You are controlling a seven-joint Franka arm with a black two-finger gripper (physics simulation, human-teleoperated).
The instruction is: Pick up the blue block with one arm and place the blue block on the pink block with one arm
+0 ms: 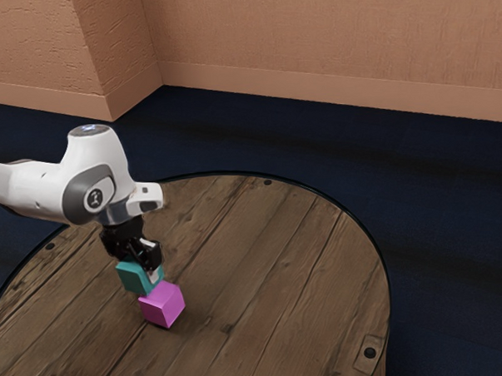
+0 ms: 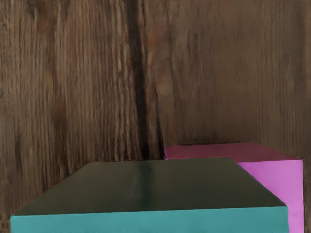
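Teal-blue solid cube block (image 1: 134,278) sat clamped in the black two-finger end effector (image 1: 141,253), fingers closed on two opposite faces near its top. It was off the table, slightly tilted, hanging just beside and a bit above the magenta-pink cube block (image 1: 164,307), on the arm's side of it, not yet over it. Wrist view: teal block (image 2: 146,194) under the hand, pink block (image 2: 272,179) offset past one corner. Likely rigid, light, with smooth and maybe slippery faces; flat opposite sides are the best grip. Round dark wood-plank table (image 1: 279,262) lay beneath.
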